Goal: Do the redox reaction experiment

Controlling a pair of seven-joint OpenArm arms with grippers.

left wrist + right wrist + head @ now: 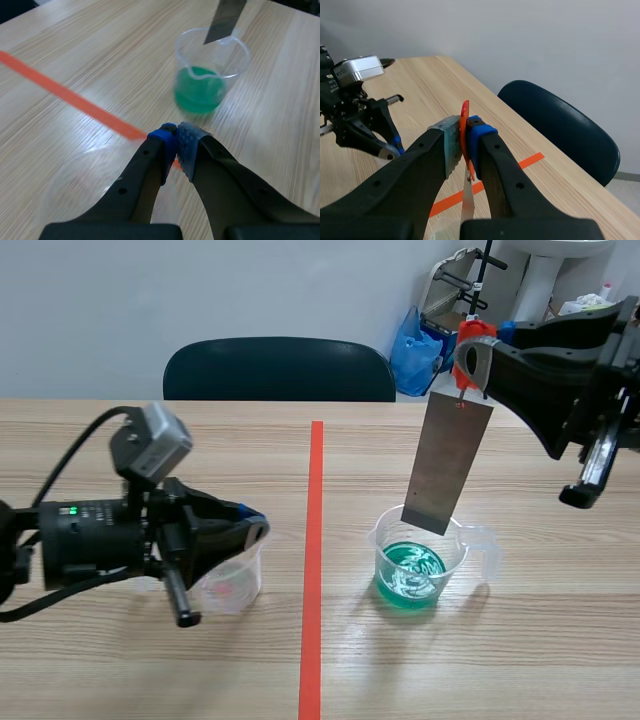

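A clear beaker (pixel 415 565) (pixel 210 70) with green liquid stands right of the red tape line. A grey metal plate (pixel 448 465) (pixel 225 17) (pixel 466 200) hangs above it, its lower edge at the beaker's rim. The plate dangles from an orange tag (pixel 470 335) (pixel 464 112), and my right gripper (pixel 472 345) (pixel 465 131) is shut on that tag. On the other side of the line stands a clear cup (pixel 232 585) (pixel 75 190) with something pinkish-red inside. My left gripper (pixel 255 530) (pixel 177 145) is shut and empty beside it.
A red tape line (pixel 313 560) runs down the middle of the wooden table. A dark chair (pixel 280 370) (pixel 560 125) stands behind the far edge, with a blue bag (pixel 415 350) beside it. The left arm (pixel 355 110) shows in the right wrist view.
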